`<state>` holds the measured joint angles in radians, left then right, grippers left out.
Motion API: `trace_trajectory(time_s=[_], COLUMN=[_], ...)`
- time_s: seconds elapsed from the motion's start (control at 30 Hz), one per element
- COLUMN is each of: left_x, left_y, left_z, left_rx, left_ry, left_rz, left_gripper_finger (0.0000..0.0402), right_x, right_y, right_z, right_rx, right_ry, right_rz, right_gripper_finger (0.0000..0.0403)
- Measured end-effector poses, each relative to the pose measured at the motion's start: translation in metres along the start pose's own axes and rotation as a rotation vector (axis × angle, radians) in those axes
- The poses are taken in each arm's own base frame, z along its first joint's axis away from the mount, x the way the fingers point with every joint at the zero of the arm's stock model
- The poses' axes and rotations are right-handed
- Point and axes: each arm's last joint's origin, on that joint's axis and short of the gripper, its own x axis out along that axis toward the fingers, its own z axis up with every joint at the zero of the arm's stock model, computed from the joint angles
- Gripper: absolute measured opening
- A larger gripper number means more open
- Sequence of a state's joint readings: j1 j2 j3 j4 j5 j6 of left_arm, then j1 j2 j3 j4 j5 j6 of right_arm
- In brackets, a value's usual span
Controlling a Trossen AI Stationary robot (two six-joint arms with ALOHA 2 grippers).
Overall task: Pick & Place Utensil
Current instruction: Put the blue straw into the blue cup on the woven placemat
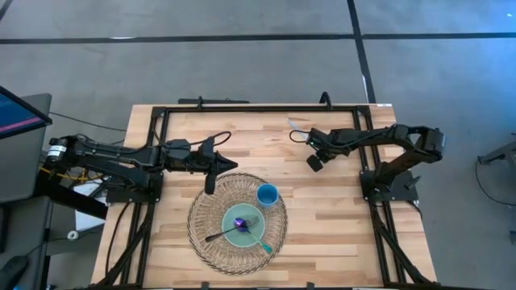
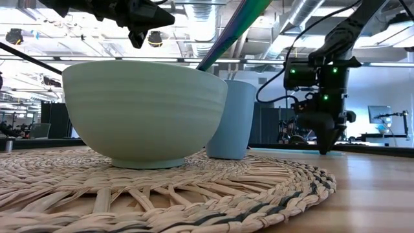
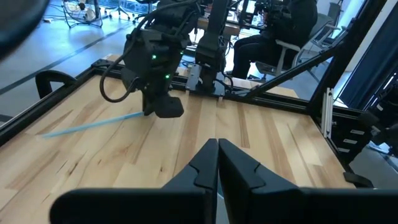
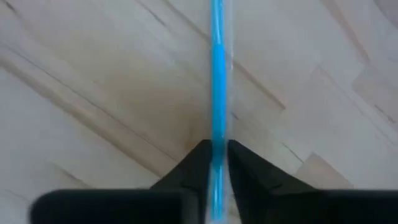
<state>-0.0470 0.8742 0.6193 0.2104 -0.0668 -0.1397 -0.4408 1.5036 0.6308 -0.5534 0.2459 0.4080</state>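
- Straw (image 4: 216,68), thin and blue in a clear wrapper, lies flat on the bare wood toward the far right part of the table (image 1: 339,234), well apart from the woven mat.
- I judge it very light, springy and slick: easy to flick away or crush, so the hold belongs on the shaft, crosswise, near one end, with gentle pressure.
- In the left wrist view the same straw shows as a pale blue line on the planks, running out from under the other arm's head.
- The right gripper (image 4: 216,155) stands nose-down on it, fingers a narrow slot apart with the blue shaft running between them; they are still closing onto the straw, its tips at the tabletop.
- The left gripper (image 3: 217,158) hangs over the mat's far edge, its two fingers pressed together and holding nothing.
- The woven mat (image 1: 201,234) carries a pale green bowl (image 1: 232,227) with a dark fork (image 1: 234,228) across it, a teal-handled utensil (image 1: 262,246) at its rim, and a blue cup (image 1: 267,194) just beside it.
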Motion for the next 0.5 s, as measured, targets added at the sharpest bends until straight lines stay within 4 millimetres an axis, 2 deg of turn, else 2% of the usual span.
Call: trace_trajectory(time_s=[0.07, 0.13, 0.3, 0.5], left_x=[0.0, 0.0, 0.0, 0.0], left_y=[0.0, 0.0, 0.0, 0.0], left_z=[0.0, 0.0, 0.0, 0.0], left_rx=[0.0, 0.0, 0.0, 0.0], left_ry=[0.0, 0.0, 0.0, 0.0], left_rz=[0.0, 0.0, 0.0, 0.0], left_gripper_finger=[0.0012, 0.0012, 0.0012, 0.0012], right_x=[-0.001, -0.004, -0.021, -0.054], right_y=[0.0, 0.0, 0.005, 0.016], right_z=[0.0, 0.0, -0.004, -0.012], right_rx=[0.003, 0.006, 0.026, 0.065], right_ry=[-0.005, -0.02, -0.07, -0.109], right_rz=[0.015, 0.022, 0.086, 0.307], right_gripper_finger=[0.0021, 0.0008, 0.0009, 0.0004])
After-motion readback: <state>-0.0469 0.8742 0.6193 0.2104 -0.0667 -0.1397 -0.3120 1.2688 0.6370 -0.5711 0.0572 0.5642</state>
